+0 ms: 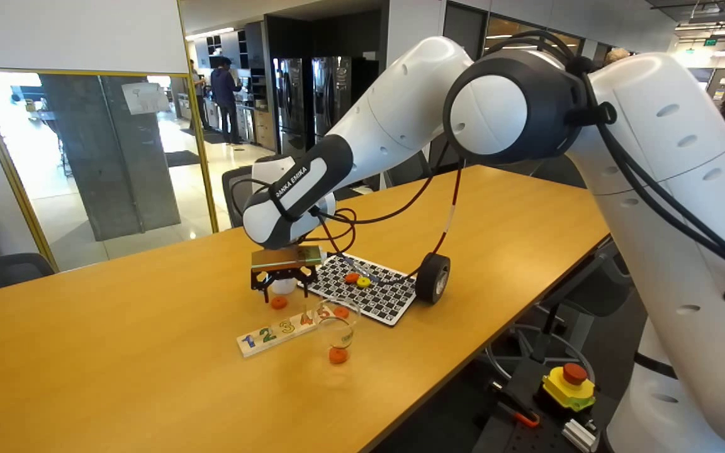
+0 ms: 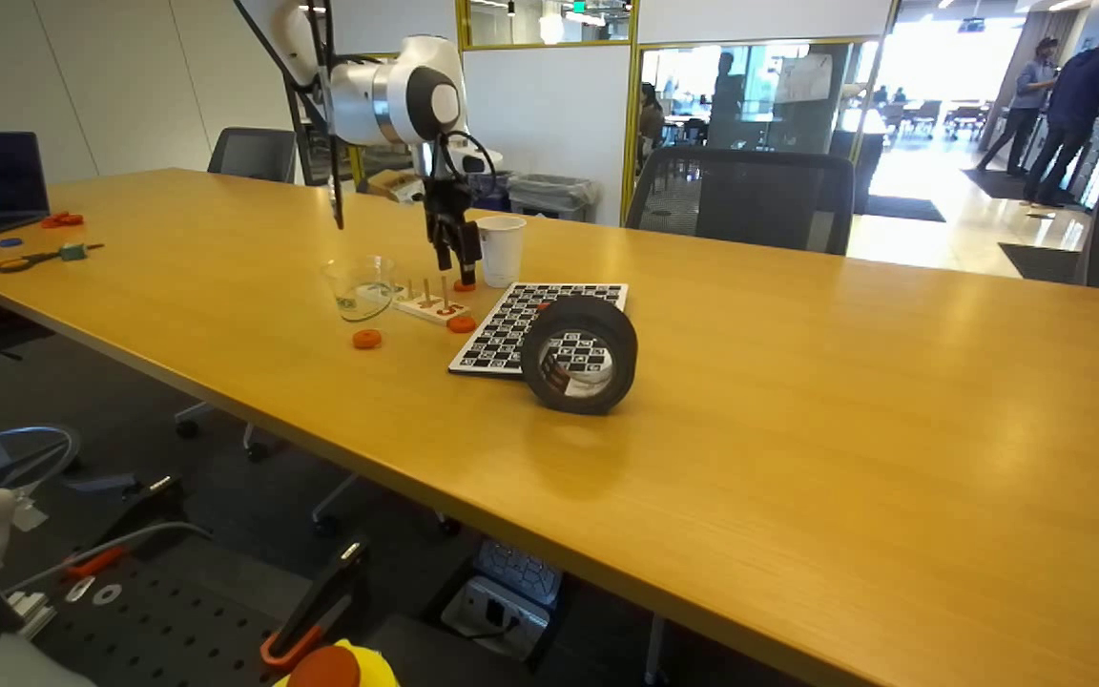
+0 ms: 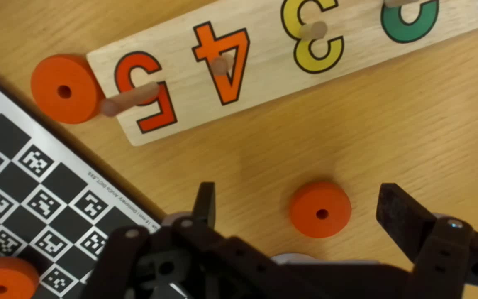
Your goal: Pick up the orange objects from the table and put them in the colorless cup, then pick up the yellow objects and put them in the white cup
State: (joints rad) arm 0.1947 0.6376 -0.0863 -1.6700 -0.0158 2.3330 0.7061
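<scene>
Clearly the pincer (image 3: pixel 297 191) is spread wide and empty, and the wrist view shows an orange disc (image 3: pixel 320 204) on the tabletop (image 3: pixel 388 124) between its fingers (image 3: pixel 206 203), a little off-centre. Best, I judge, to centre over it, lower without nudging the nearby white cup (image 2: pixel 502 250), then squeeze the disc's rim.

Arm (image 1: pixel 488 116) bent, hand (image 1: pixel 286 297) downward, spread wide

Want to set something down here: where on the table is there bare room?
Bare tabletop stretches between the colorless cup and the orange-and-black tool, and past the tape roll, on its far side from that cup. It is crowded around the numbered board: orange rings, white cup, checkered board and open gripper.
</scene>
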